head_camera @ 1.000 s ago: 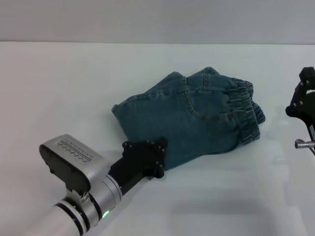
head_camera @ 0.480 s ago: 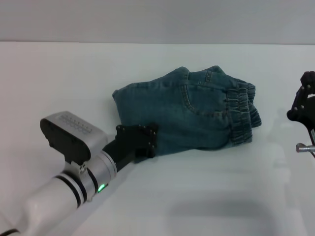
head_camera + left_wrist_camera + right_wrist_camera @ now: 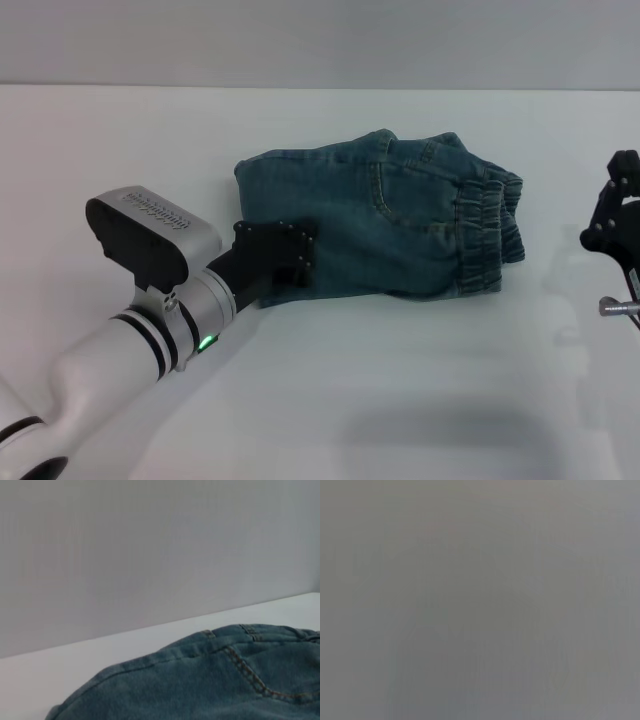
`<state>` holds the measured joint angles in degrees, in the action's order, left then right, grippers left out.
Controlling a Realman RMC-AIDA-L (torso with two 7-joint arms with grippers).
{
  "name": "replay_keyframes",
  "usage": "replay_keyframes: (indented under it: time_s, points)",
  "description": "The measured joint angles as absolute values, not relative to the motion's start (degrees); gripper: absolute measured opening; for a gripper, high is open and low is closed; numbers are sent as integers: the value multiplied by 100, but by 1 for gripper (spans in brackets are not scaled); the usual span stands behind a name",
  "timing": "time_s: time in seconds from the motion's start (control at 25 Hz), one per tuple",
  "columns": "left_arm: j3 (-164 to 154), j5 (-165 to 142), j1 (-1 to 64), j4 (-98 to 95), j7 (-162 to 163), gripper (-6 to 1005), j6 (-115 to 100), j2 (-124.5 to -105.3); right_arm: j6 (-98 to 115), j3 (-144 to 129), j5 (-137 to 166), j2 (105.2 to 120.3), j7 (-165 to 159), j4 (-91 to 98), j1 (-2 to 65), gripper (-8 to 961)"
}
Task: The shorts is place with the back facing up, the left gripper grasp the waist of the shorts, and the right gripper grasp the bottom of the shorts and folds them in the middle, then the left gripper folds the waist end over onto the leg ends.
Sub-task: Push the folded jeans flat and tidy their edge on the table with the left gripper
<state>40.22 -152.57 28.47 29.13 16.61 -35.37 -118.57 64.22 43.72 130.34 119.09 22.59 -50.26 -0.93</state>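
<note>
The blue denim shorts (image 3: 390,225) lie folded into a compact bundle on the white table (image 3: 400,400). One front pocket faces up, and the ruffled waist (image 3: 485,235) is at the bundle's right end. My left gripper (image 3: 285,262), a black claw on a silver wrist with a green light, sits at the bundle's near-left corner and is shut on the denim there. The left wrist view shows the shorts (image 3: 200,680) close up, with a stitched seam. The bottom of the shorts and the leg ends are hidden in the fold. My right gripper (image 3: 612,210) hangs at the far right, apart from the shorts.
A grey wall (image 3: 320,40) runs along the back of the table. The right wrist view shows only a blank grey field.
My left gripper has moved back and to the left. The near-left corner of the shorts came with it, so the bundle has turned squarer. The right gripper has barely moved.
</note>
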Motion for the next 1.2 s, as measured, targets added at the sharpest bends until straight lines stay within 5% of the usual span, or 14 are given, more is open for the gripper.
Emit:
replay_keyframes:
  time_s: [0.44, 0.84, 1.2]
  points:
    - [4064, -15246, 3245, 2648, 1794, -2, -3544, -11850, 6579, 4241, 12931, 11909, 2259, -5009, -154, -2]
    - [4313, -15308, 1794, 4314, 580, -2, -3391, -11800, 6624, 4149, 12894, 11909, 2259, -4996, -96, -2]
    - [4294, -15294, 1918, 4335, 745, -1, -2731, -11822, 6627, 4149, 12884, 11903, 2259, -4981, -47, -2]
